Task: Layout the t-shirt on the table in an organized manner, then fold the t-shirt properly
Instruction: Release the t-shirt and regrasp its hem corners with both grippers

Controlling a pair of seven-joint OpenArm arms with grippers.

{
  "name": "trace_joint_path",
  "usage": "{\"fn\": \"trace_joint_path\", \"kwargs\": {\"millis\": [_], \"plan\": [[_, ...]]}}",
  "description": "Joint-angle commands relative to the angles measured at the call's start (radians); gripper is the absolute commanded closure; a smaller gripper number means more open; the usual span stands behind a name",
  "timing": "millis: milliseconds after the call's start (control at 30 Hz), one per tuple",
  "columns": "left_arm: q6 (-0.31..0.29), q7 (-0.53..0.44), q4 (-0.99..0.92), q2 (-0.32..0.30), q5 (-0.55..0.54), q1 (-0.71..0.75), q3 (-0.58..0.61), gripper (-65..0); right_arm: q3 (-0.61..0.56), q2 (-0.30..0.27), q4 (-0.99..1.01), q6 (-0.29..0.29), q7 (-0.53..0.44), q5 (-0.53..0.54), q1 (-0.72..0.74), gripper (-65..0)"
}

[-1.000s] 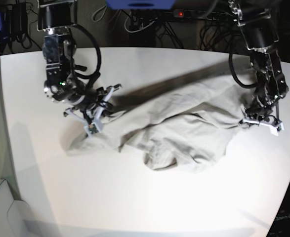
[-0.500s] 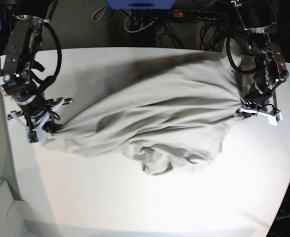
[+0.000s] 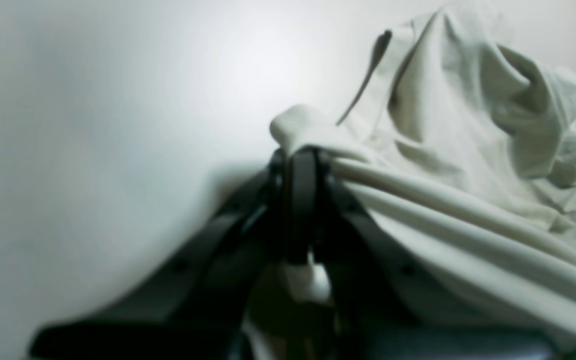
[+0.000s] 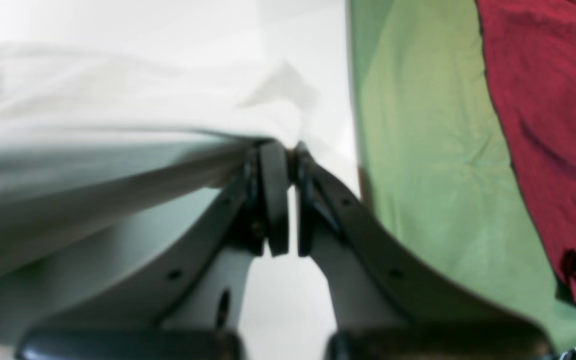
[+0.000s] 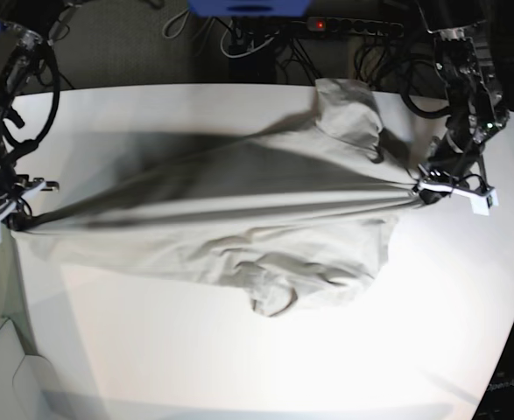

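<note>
From the base view we look down from high above the table (image 5: pixel 265 367), taking in nearly its whole white top, with both arms at the side edges and cables along the far edge. On the left wrist camera we ride just behind the left hand (image 3: pixel 300 165), very close, facing along its fingers across the table (image 3: pixel 93 100). The right wrist camera sits just as near behind the right hand (image 4: pixel 285 155), looking past the table edge (image 4: pixel 333 100). All three views share the stretched t-shirt (image 5: pixel 239 201) (image 3: pixel 468 150) (image 4: pixel 93 115).
</note>
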State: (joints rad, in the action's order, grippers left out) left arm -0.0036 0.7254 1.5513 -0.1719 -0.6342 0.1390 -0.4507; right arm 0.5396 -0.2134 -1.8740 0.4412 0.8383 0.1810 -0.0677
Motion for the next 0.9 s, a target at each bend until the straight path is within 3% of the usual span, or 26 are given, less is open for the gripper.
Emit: {"fn": "trace_joint_path", "kwargs": {"millis": [0,167,267,400,500,600,733,867], "plan": [[0.011,-0.028,0.021,-0.016,-0.008,-0.006,-0.004,-0.4,0.009,-0.013,-0.016,0.017,-0.027,-0.005,0.004,0.0],[0.007,-0.026,0.024,-0.016,-0.036,0.015,-0.003,-0.5,-0.023,-0.013,-0.008,0.017,-0.027,-0.005,-0.031,0.0],[0.006,0.041,0.025,-0.022,-0.049,0.030,-0.003,-2.4,-0.039,-0.017,-0.008,0.017,0.009,-0.005,-0.042,0.0],[0.006,0.145,0.027,-0.025,-0.062,0.032,-0.009,-17.9,-0.074,-0.034,-0.008,0.017,0.095,-0.005,-0.042,-7.8],[0.006,0.161,0.061,-0.025,-0.060,0.049,-0.010,-31.0,-0.089,-0.041,-0.009,0.017,0.112,-0.005,-0.045,-17.7],[0.004,0.158,0.114,-0.025,-0.062,0.080,-0.010,-40.1,-0.085,-0.041,-0.012,0.017,0.111,-0.005,-0.048,-26.0],[0.004,0.158,0.242,-0.025,-0.062,0.115,-0.012,-49.9,-0.051,-0.034,-0.040,0.017,0.105,-0.005,-0.051,-31.9],[0.004,0.158,0.340,-0.015,-0.063,0.113,-0.056,-52.8,0.012,-0.010,-0.068,0.017,0.105,-0.002,-0.042,-32.0]]}}
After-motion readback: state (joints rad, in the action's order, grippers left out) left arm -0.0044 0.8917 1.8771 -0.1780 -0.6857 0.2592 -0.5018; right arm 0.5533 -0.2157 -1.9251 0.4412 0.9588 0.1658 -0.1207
